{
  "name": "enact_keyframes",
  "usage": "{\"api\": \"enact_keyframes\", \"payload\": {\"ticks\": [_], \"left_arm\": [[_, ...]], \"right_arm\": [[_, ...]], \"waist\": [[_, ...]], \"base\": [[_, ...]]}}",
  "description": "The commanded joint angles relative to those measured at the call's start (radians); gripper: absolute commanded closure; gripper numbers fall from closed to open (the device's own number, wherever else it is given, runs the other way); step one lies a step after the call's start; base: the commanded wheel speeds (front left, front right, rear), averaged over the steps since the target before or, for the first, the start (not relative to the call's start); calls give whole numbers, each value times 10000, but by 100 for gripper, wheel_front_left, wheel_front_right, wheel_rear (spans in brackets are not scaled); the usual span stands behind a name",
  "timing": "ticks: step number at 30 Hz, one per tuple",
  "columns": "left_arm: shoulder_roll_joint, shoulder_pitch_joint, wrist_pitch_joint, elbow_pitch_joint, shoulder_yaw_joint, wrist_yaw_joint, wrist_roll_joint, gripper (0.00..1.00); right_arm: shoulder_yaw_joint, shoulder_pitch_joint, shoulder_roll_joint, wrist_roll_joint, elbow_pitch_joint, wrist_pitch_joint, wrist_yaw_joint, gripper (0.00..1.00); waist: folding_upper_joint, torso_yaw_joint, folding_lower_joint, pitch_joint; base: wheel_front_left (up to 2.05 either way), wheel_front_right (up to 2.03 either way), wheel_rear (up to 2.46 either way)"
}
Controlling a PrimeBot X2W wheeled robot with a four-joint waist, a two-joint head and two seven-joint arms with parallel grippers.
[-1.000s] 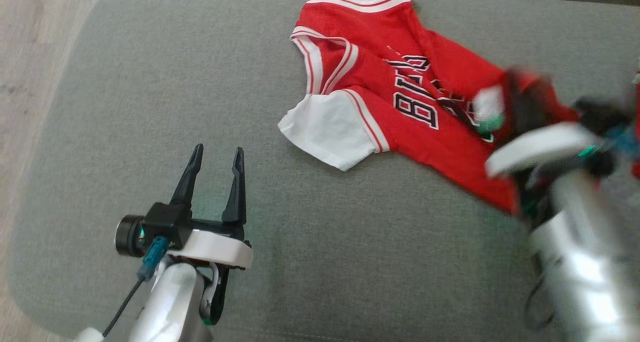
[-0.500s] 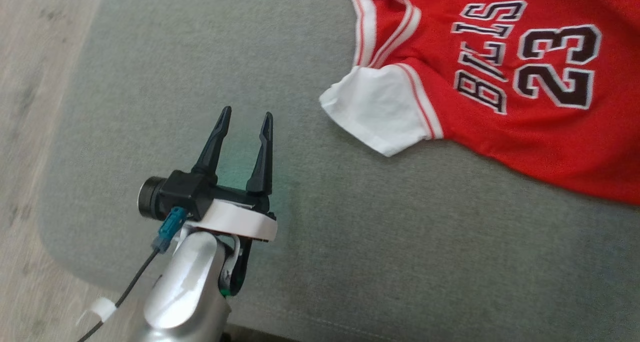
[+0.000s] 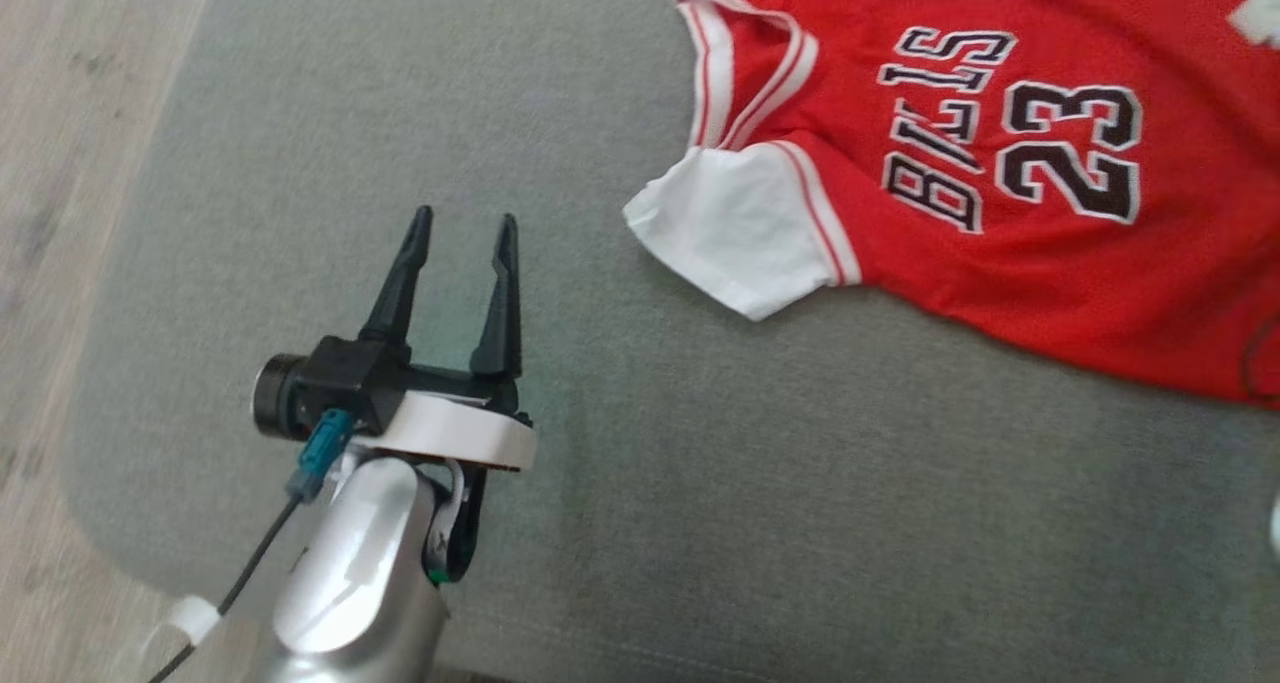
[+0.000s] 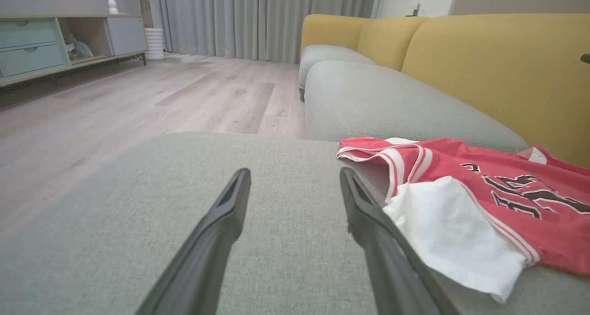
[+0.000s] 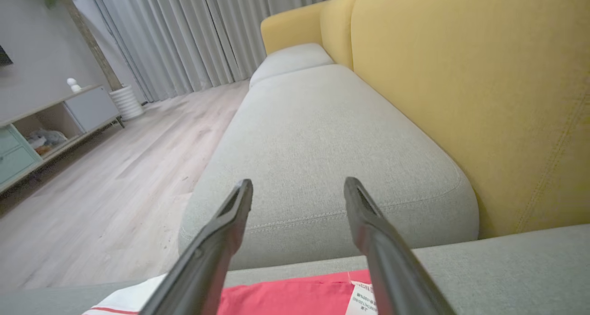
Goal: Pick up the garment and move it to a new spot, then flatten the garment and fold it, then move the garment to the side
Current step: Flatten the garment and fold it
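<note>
Grey sofa cushion (image 3: 700, 483), yellow backrest (image 5: 461, 98) behind, wood floor (image 3: 60, 163) beyond its end edge.

Item: garment (image 3: 960, 163), a red jersey with white sleeve (image 3: 735, 228), laid print side up toward the cushion's back edge, well apart from its rounded end corners; creased, not yet flattened.

Handling, as judged: light, soft, limp; no shape will be kept when lifted, and bunching is to be expected. Hold is best taken at an outer edge, such as the sleeve, where cloth can be pinched off the cushion.

Left gripper (image 3: 462, 225): fingers spread, nothing held, set over bare cushion near the sleeve.

Right gripper (image 5: 298, 181): fingers spread, nothing held, above the garment's edge by the label (image 5: 362, 297).
</note>
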Motion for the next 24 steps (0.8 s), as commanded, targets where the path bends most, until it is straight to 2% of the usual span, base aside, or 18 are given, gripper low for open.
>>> {"api": "enact_keyframes", "payload": {"ticks": [1, 5, 9, 13, 17, 21, 24], "left_arm": [[102, -91, -95, -287, 454, 28, 116, 0], [104, 115, -95, -254, 698, -28, 259, 0], [103, 379, -95, -211, 858, -58, 303, 0], [102, 644, -95, -184, 927, -49, 344, 0], [102, 856, -95, -223, 1026, -16, 392, 0], [102, 1127, -95, -217, 1077, -21, 368, 0], [104, 1274, -95, -164, 1135, -27, 389, 0]], "right_arm": [[298, -77, 314, 111, -262, -262, 67, 0], [559, 498, 1005, 1112, -336, -831, 67, 0], [1411, 1610, 1455, 2007, -1125, -1298, 67, 0], [2278, 3327, 1734, 2528, -2509, -1604, 67, 0], [2607, 5234, 2091, 2996, -4041, -1701, 67, 0], [2744, 7353, 2283, 2977, -5678, -1718, 67, 0], [3304, 8754, 2304, 3306, -6704, -1720, 67, 0]], "waist": [[0, -374, 1, -395], [0, -786, 1, -950], [0, -1122, 1, -1506], [0, -1427, 1, -1957], [0, -1760, 1, -2170], [0, -2015, 1, -2361], [0, -2185, 1, -2360]], "base": [[0, 0, 0], [0, 0, 0], [0, 0, 0], [0, 0, 0], [0, 0, 0], [0, 0, 0], [0, 0, 0]]}}
